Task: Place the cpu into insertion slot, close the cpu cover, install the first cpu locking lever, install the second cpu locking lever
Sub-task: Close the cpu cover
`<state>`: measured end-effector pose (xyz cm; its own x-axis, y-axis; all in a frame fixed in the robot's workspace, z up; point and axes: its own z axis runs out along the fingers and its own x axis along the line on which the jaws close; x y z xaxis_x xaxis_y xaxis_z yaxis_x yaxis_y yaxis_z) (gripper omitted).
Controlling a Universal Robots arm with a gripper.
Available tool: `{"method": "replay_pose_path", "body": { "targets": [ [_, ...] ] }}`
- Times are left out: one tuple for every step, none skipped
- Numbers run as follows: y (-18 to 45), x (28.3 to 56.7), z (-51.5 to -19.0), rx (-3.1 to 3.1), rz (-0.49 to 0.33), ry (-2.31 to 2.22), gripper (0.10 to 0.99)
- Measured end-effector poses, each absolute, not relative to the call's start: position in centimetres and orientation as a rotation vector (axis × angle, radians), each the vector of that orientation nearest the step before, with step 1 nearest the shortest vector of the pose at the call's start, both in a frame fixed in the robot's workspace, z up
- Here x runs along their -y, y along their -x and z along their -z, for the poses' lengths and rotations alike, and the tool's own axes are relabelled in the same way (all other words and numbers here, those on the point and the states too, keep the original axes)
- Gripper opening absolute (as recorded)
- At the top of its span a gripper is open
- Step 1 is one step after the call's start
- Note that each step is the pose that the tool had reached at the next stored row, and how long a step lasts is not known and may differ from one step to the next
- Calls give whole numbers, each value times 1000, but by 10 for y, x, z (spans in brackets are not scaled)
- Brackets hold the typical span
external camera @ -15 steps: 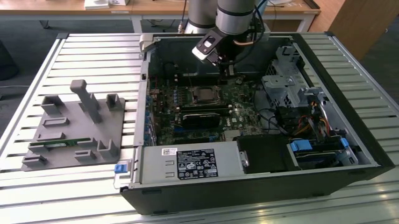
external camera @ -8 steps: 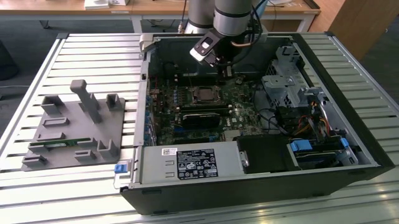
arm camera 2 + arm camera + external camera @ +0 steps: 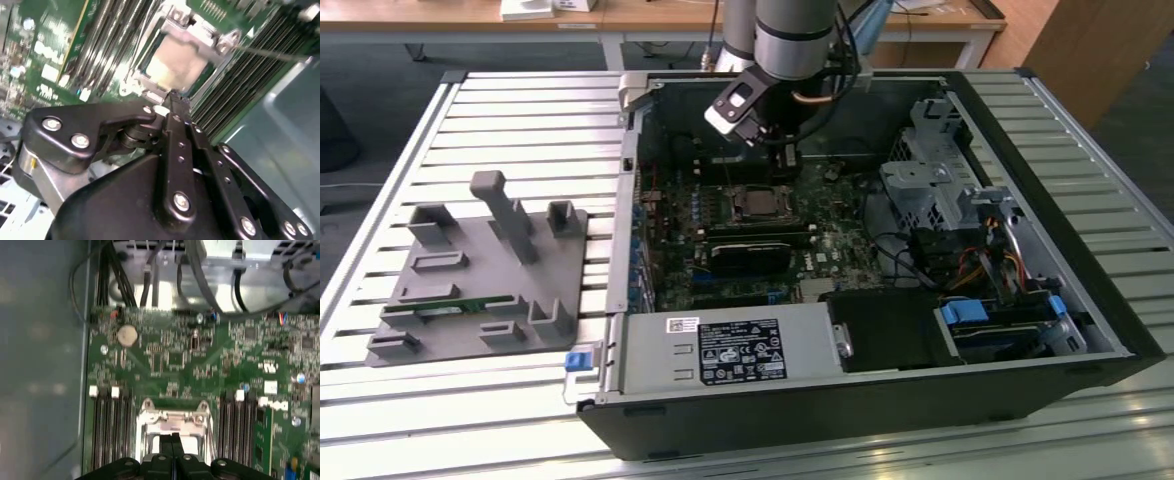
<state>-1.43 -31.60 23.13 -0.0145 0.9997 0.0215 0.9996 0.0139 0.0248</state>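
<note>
In the open computer case, the insertion slot (image 3: 758, 204) sits in the green board (image 3: 827, 240), just in front of my gripper (image 3: 782, 155). In both wrist views the gripper (image 3: 172, 98) (image 3: 173, 436) is shut, fingertips pressed together with nothing between them, hovering at one edge of the socket. The cpu (image 3: 174, 64) lies in the slot, its pale face showing through the window of the silver cpu cover (image 3: 200, 37) (image 3: 173, 415), which lies flat over it. A thin metal lever rod (image 3: 272, 53) runs out from one corner of the socket.
A grey fixture plate (image 3: 480, 270) with a memory stick (image 3: 450, 308) lies at the exterior view's left. Inside the case are a black block with a grille (image 3: 754, 255), a labelled power supply (image 3: 734, 350), a drive cage (image 3: 934, 190) and cables. Memory slots (image 3: 107, 430) flank the socket.
</note>
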Motion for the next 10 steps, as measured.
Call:
{"method": "replay_pose_path", "body": {
  "targets": [
    [15, 316, -231, -2235, -52, -2204, 106],
    [15, 316, -231, -2235, -52, -2204, 106],
    [17, 316, -230, -2235, -52, -2204, 106],
    [19, 316, -229, -2235, -52, -2204, 106],
    [22, 316, -228, -2235, -52, -2204, 106],
    [24, 316, -227, -2235, -52, -2204, 106],
    [26, 316, -225, -2235, -52, -2204, 106],
    [28, 316, -223, -2235, -51, -2204, 106],
    [29, 316, -222, -2236, -51, -2204, 106],
    [29, 316, -221, -2236, -51, -2204, 106]
  ]
}}
